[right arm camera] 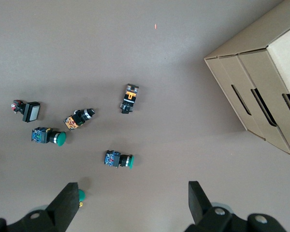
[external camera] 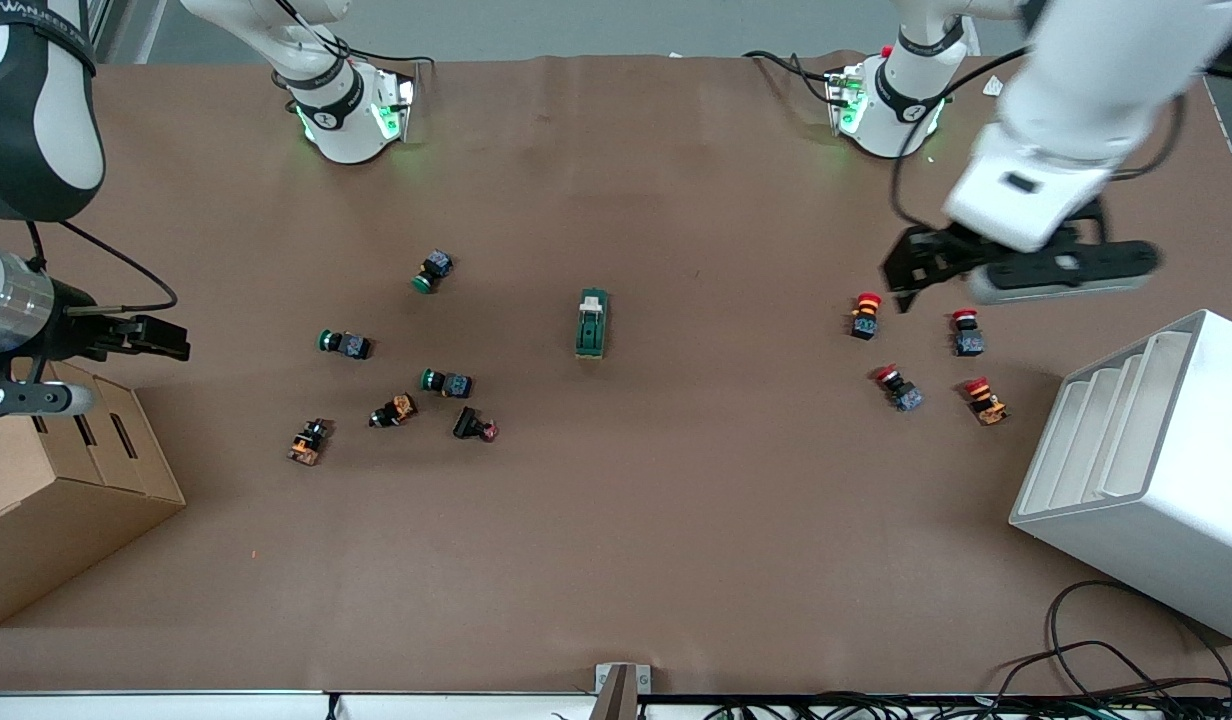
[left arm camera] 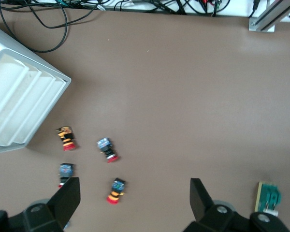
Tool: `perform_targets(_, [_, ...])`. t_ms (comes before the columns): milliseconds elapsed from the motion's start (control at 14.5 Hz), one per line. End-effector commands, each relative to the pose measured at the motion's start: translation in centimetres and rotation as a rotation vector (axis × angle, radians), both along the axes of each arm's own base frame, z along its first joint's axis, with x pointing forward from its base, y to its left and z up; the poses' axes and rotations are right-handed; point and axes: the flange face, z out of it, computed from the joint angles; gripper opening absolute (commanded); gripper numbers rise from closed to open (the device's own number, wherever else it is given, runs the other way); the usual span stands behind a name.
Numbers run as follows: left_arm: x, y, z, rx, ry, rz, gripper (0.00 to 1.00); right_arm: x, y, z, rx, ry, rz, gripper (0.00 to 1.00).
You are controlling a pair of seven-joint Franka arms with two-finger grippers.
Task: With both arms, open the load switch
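The load switch (external camera: 592,323) lay untouched near the middle of the table (external camera: 616,560), its pale toggle end pointing toward the robots' edge, well apart from both clusters of push buttons. The left gripper (external camera: 906,275) hung over the red buttons (external camera: 864,315) toward the left arm's end of the table, its jaws spread wide and empty, and its wrist view caught the switch (left arm camera: 268,197) only at the picture's rim. The right gripper (external camera: 161,338) hovered above the table beside the cardboard box (external camera: 56,480) at the right arm's end, jaws likewise spread with nothing between them, looking down on the green buttons (right arm camera: 118,159). The step in hand appeared to be the approach. To do it well, each arm would probably need to travel inward to the middle, staying high enough to pass over the loose buttons. One gripper should likely pin the green body by its long sides, leaving the toggle end free for the other to work.
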Motion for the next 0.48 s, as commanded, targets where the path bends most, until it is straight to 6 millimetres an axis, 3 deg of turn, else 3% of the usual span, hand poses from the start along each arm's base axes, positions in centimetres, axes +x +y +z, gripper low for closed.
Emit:
perform_targets(0, [-0.4,4.7,0.8,-0.002,0.045,-0.086,1.00,-0.6,-0.6,1.0,-0.006,-0.010,0.005,1.00])
perform_targets(207, [-1.0,8.7,0.9,-0.061,0.115,-0.103,1.00,-0.6,-1.3,2.1,0.001,-0.016,-0.001,1.00])
perform_targets(414, [-1.9,10.1,0.6,-0.059,0.134,-0.094,1.00,-0.5,-0.8,3.5,-0.002,-0.041,0.004,1.00])
